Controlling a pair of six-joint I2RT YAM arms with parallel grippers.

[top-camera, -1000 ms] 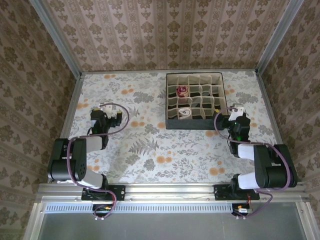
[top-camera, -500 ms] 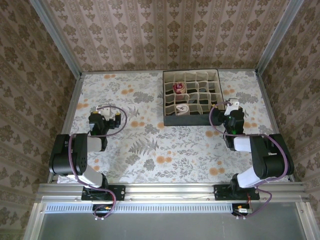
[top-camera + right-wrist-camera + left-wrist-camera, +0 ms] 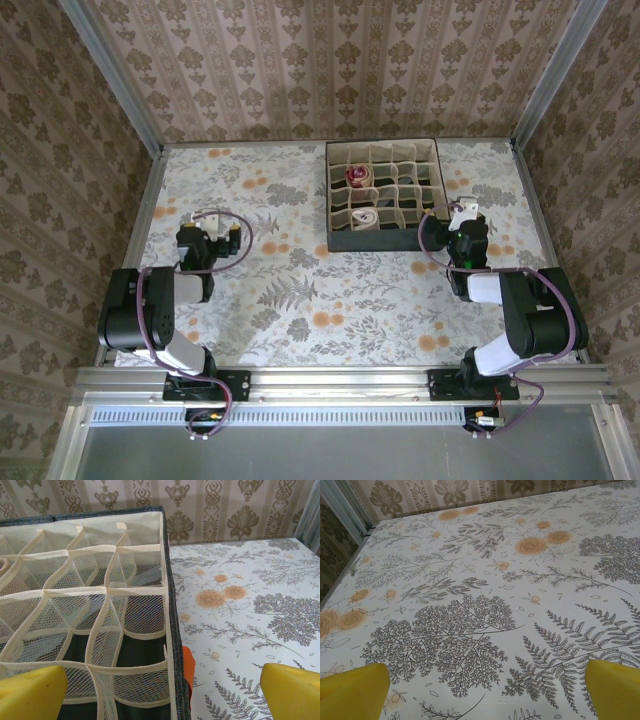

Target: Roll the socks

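Observation:
The socks sit rolled up in a divided fabric organizer (image 3: 431, 190) at the back middle of the table. The tan-and-maroon sock (image 3: 358, 177) fills a cell in a far row, and the cream-white sock (image 3: 366, 220) a cell in the near row. My left gripper (image 3: 205, 232) rests low over the floral tablecloth on the left; its yellow fingertips (image 3: 352, 692) stand wide apart with only cloth between them, so the left gripper (image 3: 482, 695) is open. My right gripper (image 3: 467, 228) is at the organizer's near right corner. The right gripper (image 3: 160, 695) is open too, straddling the organizer's right wall (image 3: 170, 630).
Mesh dividers (image 3: 107, 590) split the organizer into several cells, and those near my right gripper hold nothing. An orange tag (image 3: 188, 667) hangs on the outside of the wall. Patterned walls and metal posts (image 3: 540, 70) enclose the table.
Since a second ago the organizer has shifted slightly left and away, and both arms have changed pose a little. Over the last half second nothing has moved.

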